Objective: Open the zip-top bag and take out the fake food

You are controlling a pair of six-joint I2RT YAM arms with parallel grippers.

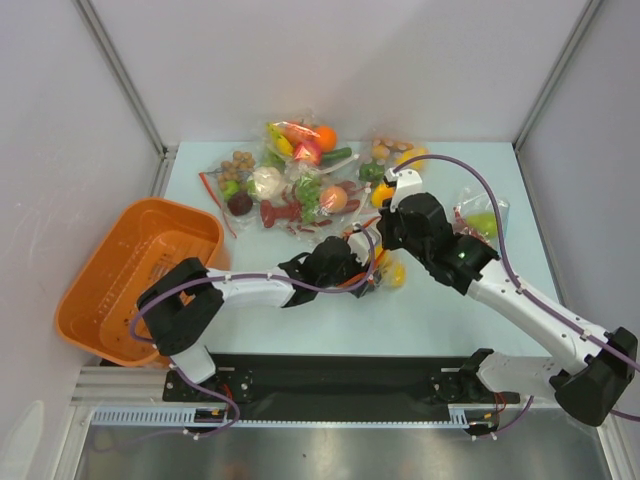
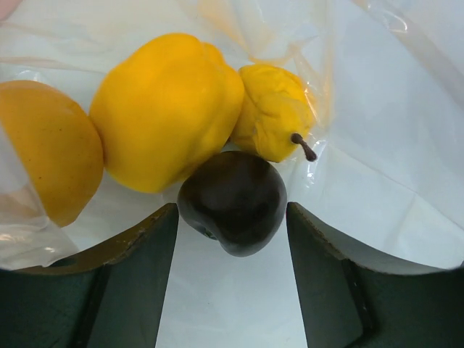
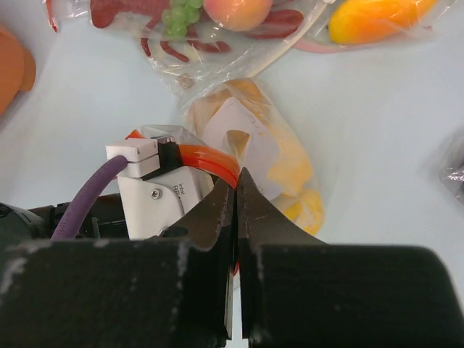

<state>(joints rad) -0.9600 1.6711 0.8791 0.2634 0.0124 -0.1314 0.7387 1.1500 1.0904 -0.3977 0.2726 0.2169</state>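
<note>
The zip-top bag lies on the table near its middle, between the two grippers, its clear plastic crinkled and its orange-red zip strip curving across the mouth. The fake food is inside it. The left wrist view shows a dark purple ball nearest the mouth. Behind it sit a big yellow pepper-shaped piece and a yellow pear with a brown stem, both touching the ball. An orange piece lies to their left behind a fold of film. The left gripper reaches in from the left, its fingers spread, with the purple ball between the two tips. Whether the pads touch the ball cannot be told. The right gripper comes from the right, and its two jaws are pressed together on the zip strip at the bag's edge, pinching the thin plastic there, just beside the left wrist's white housing. At the far side of the table lies a heap of other clear bags of toy fruit and vegetables, with one more bag off to the right, behind the right arm. An orange basket sits at the table's left edge.
</note>
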